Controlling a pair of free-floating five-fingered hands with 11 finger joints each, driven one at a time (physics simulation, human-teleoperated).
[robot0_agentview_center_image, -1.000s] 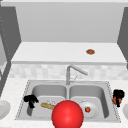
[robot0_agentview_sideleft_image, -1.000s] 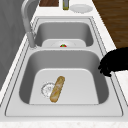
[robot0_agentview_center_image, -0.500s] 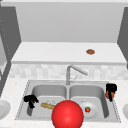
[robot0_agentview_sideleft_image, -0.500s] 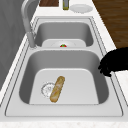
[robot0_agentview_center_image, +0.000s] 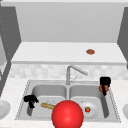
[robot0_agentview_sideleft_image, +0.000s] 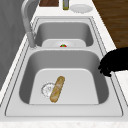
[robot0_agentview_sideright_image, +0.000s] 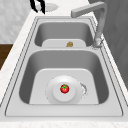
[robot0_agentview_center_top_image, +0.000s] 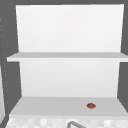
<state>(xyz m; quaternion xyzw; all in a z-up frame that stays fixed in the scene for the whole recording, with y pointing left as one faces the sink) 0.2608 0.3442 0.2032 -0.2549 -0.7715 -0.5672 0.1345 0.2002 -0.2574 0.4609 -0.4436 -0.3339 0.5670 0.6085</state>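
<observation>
The right hand (robot0_agentview_center_image: 105, 82) hangs over the right rim of the sink (robot0_agentview_center_image: 110, 100), its fingers curled down round a small orange-brown thing (robot0_agentview_center_image: 103, 88), too small to name more exactly; the thing sits in the grip just under the palm, above the far right corner of the right basin. The left hand (robot0_agentview_center_image: 30, 99) hovers at the left edge of the left basin, fingers bent downward and holding nothing; in the left side view it juts in over the near rim (robot0_agentview_sideleft_image: 115, 63).

Nearest to the left hand is the bread loaf (robot0_agentview_sideleft_image: 57, 88), lying on the floor of the left basin; it lies to the right of that hand in the front view and lower; its long axis runs roughly from the sink's back left toward its front right, with one end resting beside the drain (robot0_agentview_sideleft_image: 47, 88). The left hand is far nearer to it than the right.

In the right basin a white plate (robot0_agentview_sideright_image: 56, 98) carries a tomato (robot0_agentview_sideright_image: 64, 88); it lies below and to the left of the right hand, apart from it. A red ball (robot0_agentview_center_image: 67, 115) sits at the near edge; a faucet (robot0_agentview_center_image: 71, 72) stands behind the divider; a small brown thing (robot0_agentview_center_top_image: 91, 105) rests on the shelf above. No writing or label can be read anywhere.
</observation>
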